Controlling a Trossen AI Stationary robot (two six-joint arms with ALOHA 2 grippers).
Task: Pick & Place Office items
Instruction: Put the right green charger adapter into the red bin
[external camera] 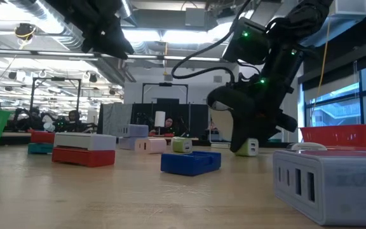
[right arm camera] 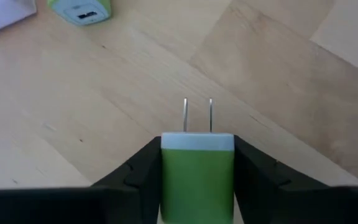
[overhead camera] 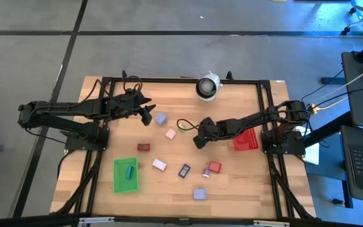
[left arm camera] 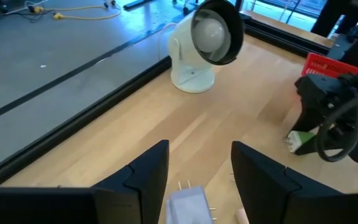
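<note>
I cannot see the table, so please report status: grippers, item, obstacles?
Right gripper shut on green charger, mid-table. Left gripper open above lavender charger. Nothing in the way.

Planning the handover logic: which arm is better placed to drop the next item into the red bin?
Right. The right gripper is shut on a light green plug adapter with two metal prongs, mid-table, well to the left of the flat red rectangular bin. The left gripper is open, empty, above a lavender adapter.

A wooden table (overhead camera: 244,189) carries a green bin (overhead camera: 126,174) near its left front and a red bin (overhead camera: 246,140) at the right. A round white-and-black device (overhead camera: 208,86) stands at the back edge. Small blocky pieces lie scattered between them: lavender (overhead camera: 161,118), pink (overhead camera: 171,133), red (overhead camera: 215,167) and blue (overhead camera: 184,171).
</note>
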